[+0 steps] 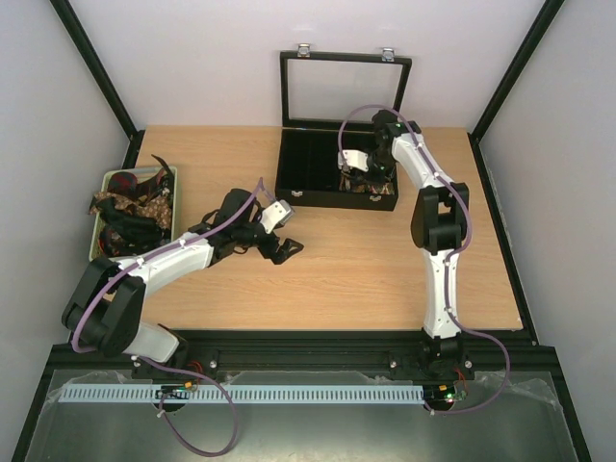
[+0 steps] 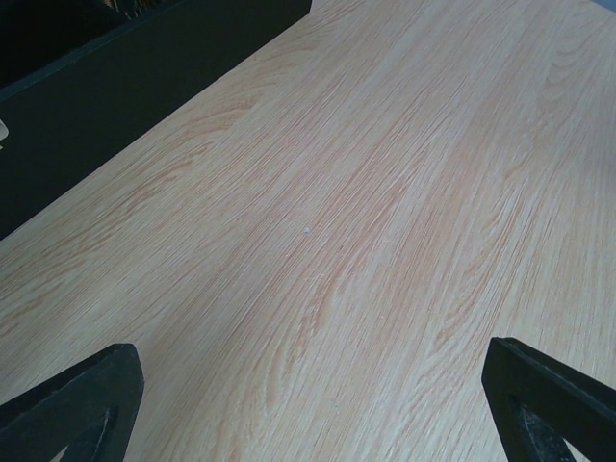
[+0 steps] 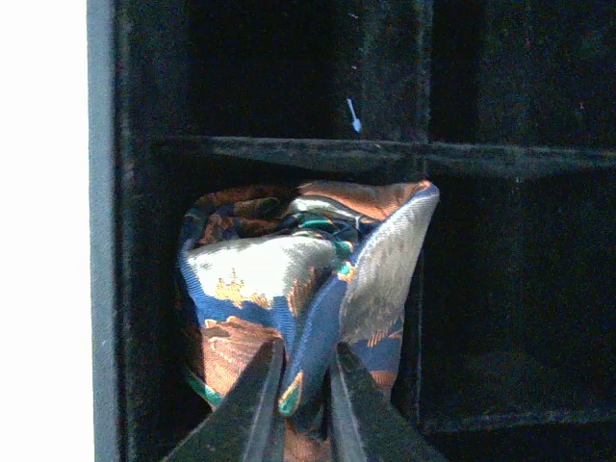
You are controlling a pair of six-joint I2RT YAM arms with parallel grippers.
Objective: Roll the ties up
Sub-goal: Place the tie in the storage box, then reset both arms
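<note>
A rolled tie (image 3: 289,279) in blue, orange and silver sits in a compartment of the black box (image 1: 332,173). My right gripper (image 3: 306,371) is shut on a fold of this tie, down inside the box (image 1: 354,173). Several more ties (image 1: 130,207) in dark brown and red patterns lie heaped in the pale green basket (image 1: 99,241) at the left. My left gripper (image 1: 281,248) is open and empty, low over bare wood; its fingertips (image 2: 87,395) stand wide apart in the left wrist view.
The black box's glass lid (image 1: 345,91) stands open at the back. The box's side wall (image 2: 115,87) shows at the upper left of the left wrist view. Bare wooden table (image 1: 366,269) lies between the arms.
</note>
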